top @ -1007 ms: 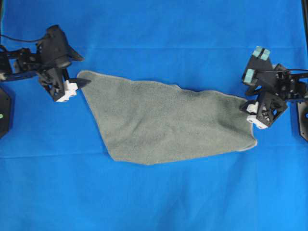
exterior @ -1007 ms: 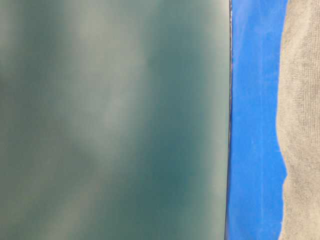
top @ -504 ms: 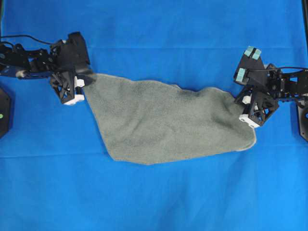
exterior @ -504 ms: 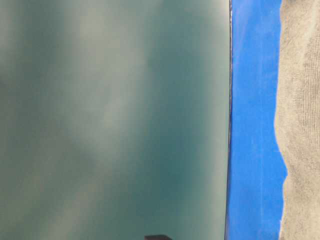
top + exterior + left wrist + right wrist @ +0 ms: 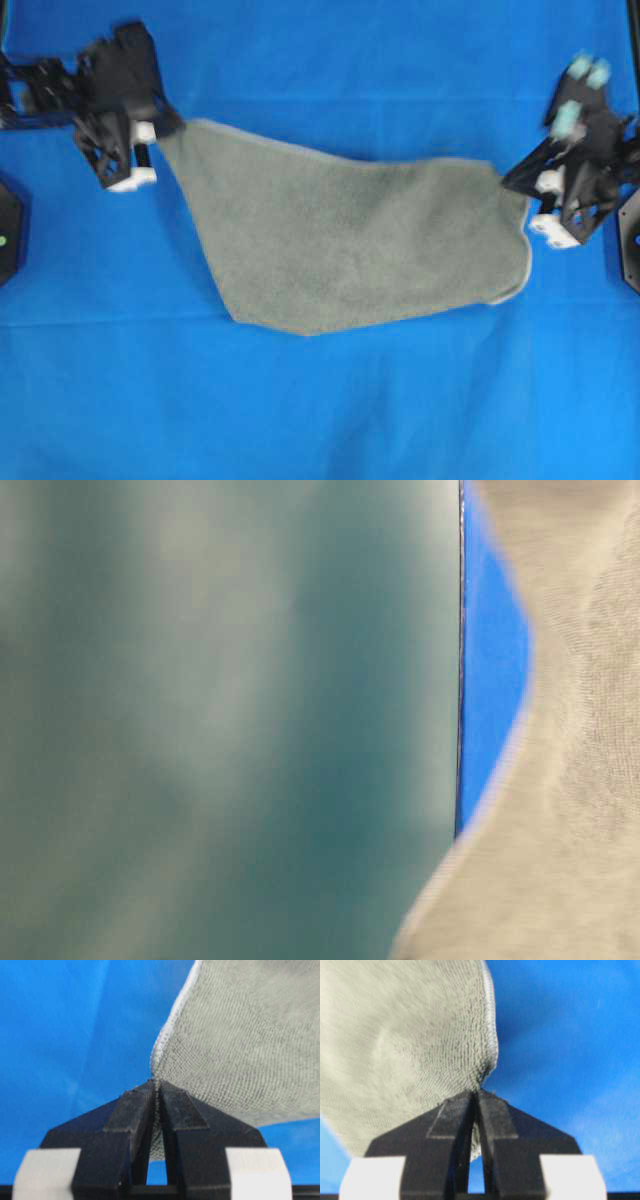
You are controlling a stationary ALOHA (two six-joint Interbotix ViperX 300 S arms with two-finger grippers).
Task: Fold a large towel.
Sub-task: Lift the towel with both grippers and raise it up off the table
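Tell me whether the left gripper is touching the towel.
Touching. In the left wrist view the left gripper has its black fingers pinched on the hemmed corner of the towel, with cloth running between them.

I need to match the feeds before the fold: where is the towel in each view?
Overhead: towel spans the centre, between both grippers.
Table-level: right edge and lower right, blurred.
Left wrist: upper right, corner pinched.
Right wrist: upper left, corner pinched.
Shared landmark: blue table covering.
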